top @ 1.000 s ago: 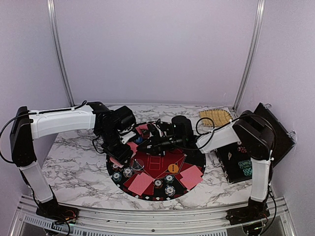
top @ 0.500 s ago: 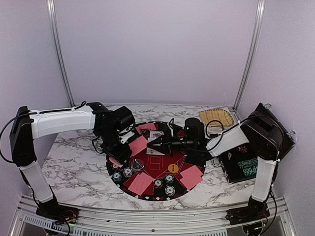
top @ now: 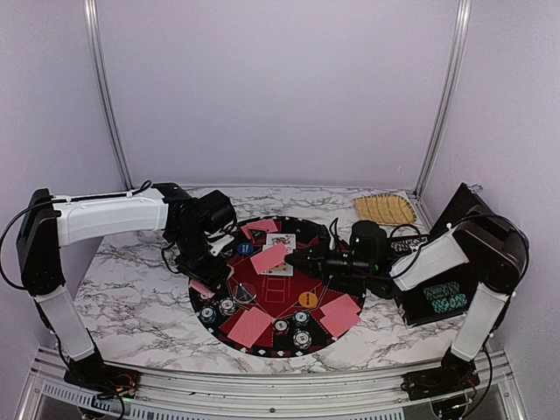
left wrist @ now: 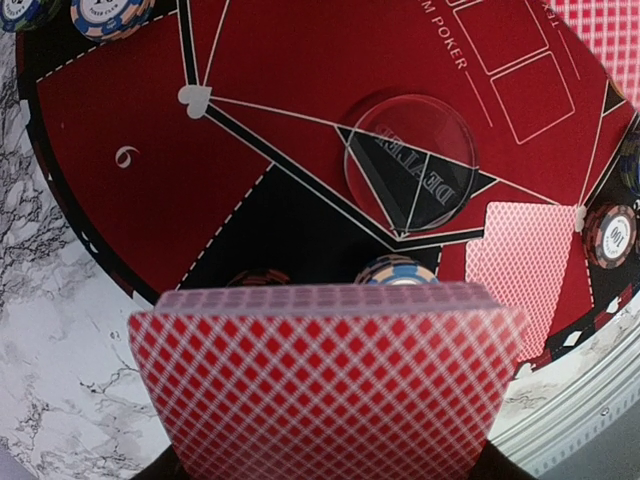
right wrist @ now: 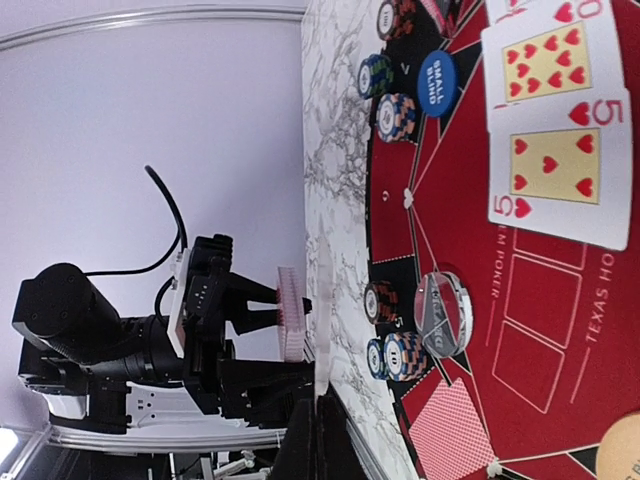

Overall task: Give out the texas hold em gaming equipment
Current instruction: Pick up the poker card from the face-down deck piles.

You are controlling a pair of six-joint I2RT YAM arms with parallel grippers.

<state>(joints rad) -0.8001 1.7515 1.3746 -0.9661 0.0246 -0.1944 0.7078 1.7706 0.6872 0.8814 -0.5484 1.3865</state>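
My left gripper [top: 213, 273] is shut on a deck of pink-red-backed cards [left wrist: 325, 380] and holds it over the left rim of the round mat [top: 278, 294]. The deck also shows in the right wrist view [right wrist: 290, 325]. My right gripper [top: 296, 257] is shut on a single pink-red-backed card [top: 269, 256], held above the mat's middle and seen edge-on in the right wrist view [right wrist: 321, 320]. At least three face-up cards [right wrist: 550, 170] lie on the mat. A clear dealer button [left wrist: 410, 160], a blue small-blind button [right wrist: 433, 78] and an orange button [top: 307, 298] lie there too. Chip stacks [top: 227, 305] ring the mat's near edge.
Face-down cards lie on the mat at the near left [top: 249, 326], near right [top: 339, 315] and far side [top: 260, 227]. An open black case [top: 437, 297] stands at the right under my right arm. A woven yellow pad [top: 385, 208] lies at the back right.
My right gripper has drawn back to the right, away from the left gripper's deck, with one card in it. The left arm has stayed almost still.
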